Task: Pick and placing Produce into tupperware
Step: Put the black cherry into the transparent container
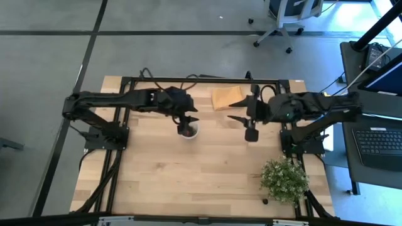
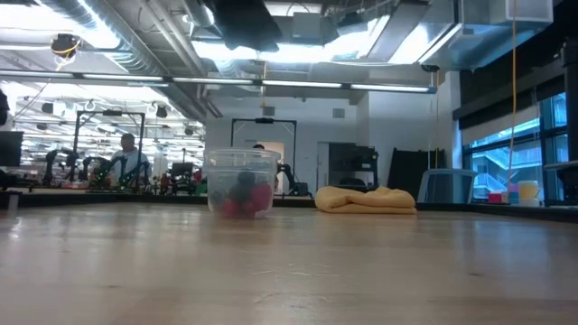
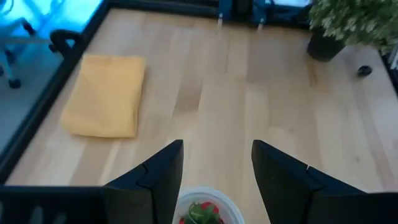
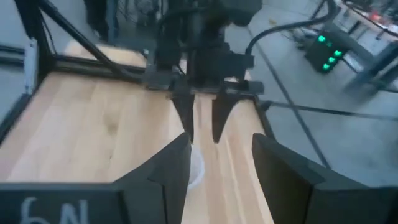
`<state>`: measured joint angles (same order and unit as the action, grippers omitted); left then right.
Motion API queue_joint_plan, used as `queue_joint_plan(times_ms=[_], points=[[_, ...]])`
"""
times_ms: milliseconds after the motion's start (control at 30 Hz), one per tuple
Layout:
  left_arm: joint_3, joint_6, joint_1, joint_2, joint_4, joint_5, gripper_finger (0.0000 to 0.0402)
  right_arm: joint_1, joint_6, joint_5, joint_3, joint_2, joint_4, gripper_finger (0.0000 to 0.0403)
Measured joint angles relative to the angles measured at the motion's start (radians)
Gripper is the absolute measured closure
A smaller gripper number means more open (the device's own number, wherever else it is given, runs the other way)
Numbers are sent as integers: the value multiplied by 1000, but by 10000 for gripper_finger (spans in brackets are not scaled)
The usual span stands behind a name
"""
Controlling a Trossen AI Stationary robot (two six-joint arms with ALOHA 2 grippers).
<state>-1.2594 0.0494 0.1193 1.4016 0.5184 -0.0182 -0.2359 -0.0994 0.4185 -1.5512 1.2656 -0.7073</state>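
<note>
On the wooden table (image 1: 188, 169), near its middle, you have the tupperware (image 1: 189, 132) standing upright, a small round translucent cup. Your left hand (image 1: 186, 125) hangs straight above it with its fingers spread and nothing between them; from the left wrist view the cup's rim shows just below the gap between the two dark fingers (image 3: 163, 174). Inside the cup lies the produce (image 2: 242, 199), red and darker maroon pieces piled at the bottom, with a bit of green showing among them. Your right hand (image 1: 245, 125) hovers well apart from the cup, toward the right side of the table, its fingers parted and holding nothing. Behind the two hands a folded yellow cloth (image 1: 227, 98) lies flat near the far edge. At the near right corner stands a bushy green plant (image 1: 284, 180).
</note>
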Motion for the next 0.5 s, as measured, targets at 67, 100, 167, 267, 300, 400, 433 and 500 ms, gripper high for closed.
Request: queue_joint_plan(times_ms=[67, 100, 167, 267, 300, 400, 433, 500], points=[[6, 0, 0, -25, 4, 0, 217, -53, 21, 51, -111, 72, -111, 229], [9, 0, 0, -31, 3, 0, 217, -74, 42, 56, -166, 109, -163, 229], [17, 0, 0, -36, 8, 0, 217, -111, 101, 58, -263, 193, -281, 229], [30, 0, -3, -37, 11, 1, 217, -158, 209, 56, -385, 318, -457, 229], [39, 0, -3, -37, 8, 2, 217, -171, 247, 53, -421, 360, -519, 229], [69, 1, -3, -34, 13, 9, 217, -203, 362, -22, -517, 482, -674, 229], [79, 4, -3, -33, 13, 9, 217, -212, 397, -63, -545, 519, -718, 229], [98, 28, -3, -33, 15, 9, 217, -228, 456, -141, -593, 588, -784, 229]])
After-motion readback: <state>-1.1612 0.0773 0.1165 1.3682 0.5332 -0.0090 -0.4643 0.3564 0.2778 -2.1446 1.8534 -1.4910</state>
